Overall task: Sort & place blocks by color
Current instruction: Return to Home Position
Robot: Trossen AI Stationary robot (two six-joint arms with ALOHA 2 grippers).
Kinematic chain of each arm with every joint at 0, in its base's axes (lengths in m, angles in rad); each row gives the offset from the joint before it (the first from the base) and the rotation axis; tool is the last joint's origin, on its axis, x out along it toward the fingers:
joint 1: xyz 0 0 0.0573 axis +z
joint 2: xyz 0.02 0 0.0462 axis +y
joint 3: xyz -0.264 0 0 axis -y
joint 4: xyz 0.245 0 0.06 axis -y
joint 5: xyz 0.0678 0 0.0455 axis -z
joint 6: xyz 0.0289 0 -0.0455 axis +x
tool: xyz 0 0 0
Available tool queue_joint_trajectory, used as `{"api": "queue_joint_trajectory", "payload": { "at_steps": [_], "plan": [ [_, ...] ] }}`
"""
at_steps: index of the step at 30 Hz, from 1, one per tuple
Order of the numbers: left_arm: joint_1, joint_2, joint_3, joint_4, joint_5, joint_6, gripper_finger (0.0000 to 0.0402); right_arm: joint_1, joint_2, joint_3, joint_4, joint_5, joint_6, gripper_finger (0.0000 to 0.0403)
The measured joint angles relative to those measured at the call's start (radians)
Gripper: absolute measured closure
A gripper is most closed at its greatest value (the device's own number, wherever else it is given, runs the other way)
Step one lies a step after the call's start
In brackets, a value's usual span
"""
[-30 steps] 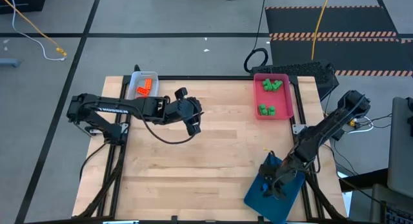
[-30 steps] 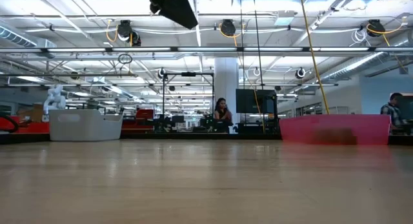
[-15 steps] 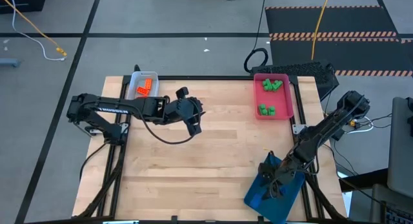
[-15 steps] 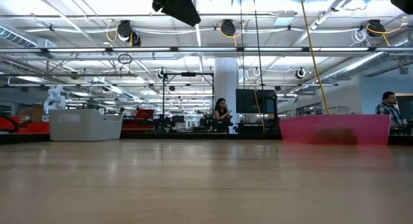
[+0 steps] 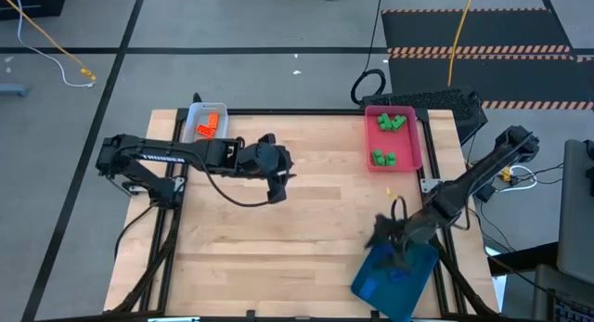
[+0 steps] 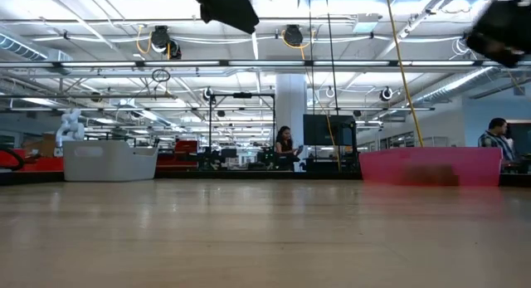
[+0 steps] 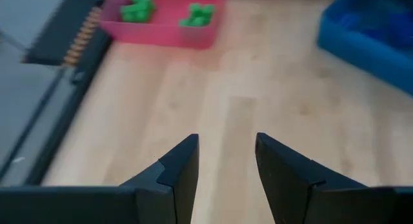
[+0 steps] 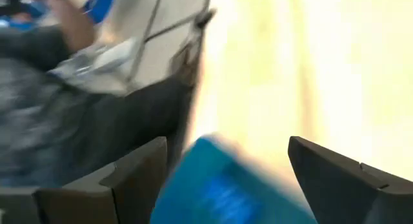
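Green blocks (image 5: 390, 123) lie in the pink tray (image 5: 415, 141) at the far right, also seen in the left wrist view as green blocks (image 7: 137, 6). Orange blocks (image 5: 206, 127) lie in the pale tray (image 5: 197, 113) at the far left. The blue tray (image 5: 371, 287) sits at the near right corner with blue lumps (image 5: 393, 275) inside. My left gripper (image 5: 279, 186) hangs open over the middle of the table, nothing between its fingers (image 7: 184, 166). My right gripper (image 5: 382, 231) stands open, wide, just above the blue tray's far end (image 8: 219, 185).
A tiny yellow piece (image 5: 390, 192) of my right gripper shows between the pink and blue trays. The wooden table top (image 5: 306, 220) between the two arms is bare. In the low view both arms show only as dark shapes at the top; people are in the room beyond.
My right gripper has opened over the blue tray, then risen and drawn back toward the table's far edge, off the tray's middle to its far end.
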Motion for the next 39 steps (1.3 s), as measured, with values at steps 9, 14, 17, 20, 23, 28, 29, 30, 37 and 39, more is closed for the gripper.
{"api": "queue_joint_trajectory", "payload": {
  "at_steps": [9, 14, 17, 20, 23, 28, 29, 30, 37, 39],
  "plan": [
    [0.01, 0.001, -0.106, 0.27, 0.08, 0.027, 0.0249, -0.171, -0.098, 0.0, -0.017, 0.424, -0.56, 0.0114],
    [0.019, 0.002, -0.203, 0.458, 0.08, 0.061, 0.025, -0.269, -0.129, 0.0, 0.062, 0.421, -0.749, 0.016],
    [0.028, 0.002, -0.239, 0.563, 0.08, 0.07, 0.025, -0.318, -0.151, 0.0, 0.102, 0.352, -0.804, 0.0212],
    [0.034, 0.001, -0.253, 0.61, 0.08, 0.092, 0.0257, -0.364, -0.175, 0.0, 0.094, 0.308, -0.824, 0.0276],
    [0.038, 0.001, -0.266, 0.673, 0.081, 0.108, 0.0282, -0.404, -0.196, -0.009, 0.094, 0.265, -0.829, 0.0343],
    [0.031, 0.001, -0.359, 0.853, 0.128, 0.104, 0.0361, -0.447, -0.212, -0.061, 0.095, 0.237, -0.857, 0.0393],
    [0.029, 0.001, -0.393, 0.906, 0.146, 0.104, 0.0379, -0.456, -0.216, -0.07, 0.096, 0.236, -0.842, 0.039],
    [0.029, 0.001, -0.428, 0.956, 0.161, 0.103, 0.039, -0.463, -0.219, -0.08, 0.098, 0.234, -0.828, 0.0389],
    [0.074, -0.083, -0.616, 1.102, 0.168, 0.05, 0.0398, -0.483, -0.222, -0.098, 0.119, 0.232, -0.807, 0.04],
    [0.098, -0.148, -0.65, 1.071, 0.171, 0.034, 0.0397, -0.483, -0.234, -0.098, 0.122, 0.232, -0.81, 0.0399]
  ]
}}
